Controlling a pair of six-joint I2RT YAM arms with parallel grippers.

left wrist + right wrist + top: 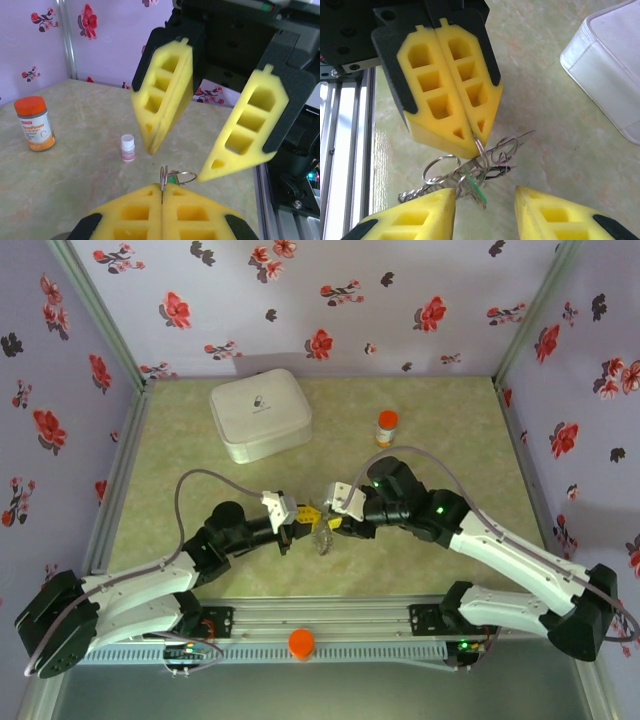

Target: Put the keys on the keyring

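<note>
My left gripper (162, 188) is shut on a thin metal ring of the keyring (163, 175), holding it well above the table. From that ring hang more rings, a short chain (412, 192) and the keys: one with a green head (476, 186) and one with a dark head (502, 169). The right gripper (485, 212) is open, its yellow fingers on either side of the bunch and below it, touching nothing. In the top view both grippers meet tip to tip, left (300, 519) and right (336, 512), over the keys (322, 537).
A white lidded box (260, 415) sits at the back left, and an orange-capped pill bottle (387, 427) at the back right. A tiny white bottle (128, 148) stands on the table beyond the grippers. The metal rail (330, 625) runs along the near edge.
</note>
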